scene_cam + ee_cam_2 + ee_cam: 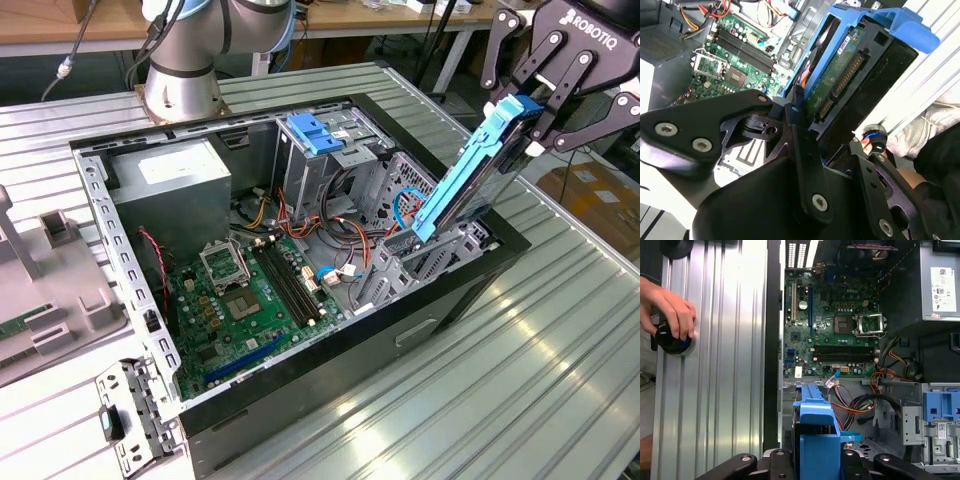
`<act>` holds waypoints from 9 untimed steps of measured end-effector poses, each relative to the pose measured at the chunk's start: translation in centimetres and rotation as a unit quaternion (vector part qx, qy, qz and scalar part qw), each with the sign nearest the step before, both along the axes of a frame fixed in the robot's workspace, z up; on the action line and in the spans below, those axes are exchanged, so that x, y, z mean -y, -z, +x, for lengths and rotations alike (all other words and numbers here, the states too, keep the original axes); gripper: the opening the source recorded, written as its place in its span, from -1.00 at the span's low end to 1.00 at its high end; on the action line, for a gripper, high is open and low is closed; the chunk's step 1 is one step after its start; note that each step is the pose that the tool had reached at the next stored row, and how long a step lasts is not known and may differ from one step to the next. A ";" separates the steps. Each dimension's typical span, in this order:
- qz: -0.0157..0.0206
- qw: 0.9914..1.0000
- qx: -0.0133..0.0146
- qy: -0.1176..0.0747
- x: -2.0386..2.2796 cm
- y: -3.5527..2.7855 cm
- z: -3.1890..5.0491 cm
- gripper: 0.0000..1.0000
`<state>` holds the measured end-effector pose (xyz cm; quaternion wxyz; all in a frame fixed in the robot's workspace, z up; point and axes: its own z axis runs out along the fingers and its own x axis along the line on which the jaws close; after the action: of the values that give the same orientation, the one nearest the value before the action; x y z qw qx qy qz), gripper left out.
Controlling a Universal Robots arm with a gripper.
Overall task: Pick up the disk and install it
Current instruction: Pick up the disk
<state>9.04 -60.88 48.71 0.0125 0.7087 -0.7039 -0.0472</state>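
Observation:
The disk [470,170] is a flat drive in blue side rails. It hangs tilted over the open computer case [120,240], above the metal bay [430,260] at the exterior view's right. My gripper [528,118] is shut on its upper end. In the second wrist view the disk's green circuit board and connector [840,70] face the camera, with a black finger [799,125] pressed against the blue rail. The first wrist view has the disk's blue rail [815,440] edge-on between the fingers, over the case's interior.
Inside the case lie the motherboard [250,300], a grey power supply [170,185], a blue bracket [318,133] on a drive cage, and loose cables [350,250]. A person's hand [670,310] rests on a black knob [671,340] on the slatted table. A grey fixture [50,290] stands at the exterior view's left.

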 end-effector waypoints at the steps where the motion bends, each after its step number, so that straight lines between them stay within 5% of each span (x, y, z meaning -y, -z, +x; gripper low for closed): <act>1: 0.000 1.000 0.000 0.000 0.01 0.01 0.32 -0.28; 9: 0.000 1.000 -0.003 0.000 0.09 0.69 2.29 -0.28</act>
<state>11.32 -60.97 48.02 0.0145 0.7085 -0.7038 -0.0494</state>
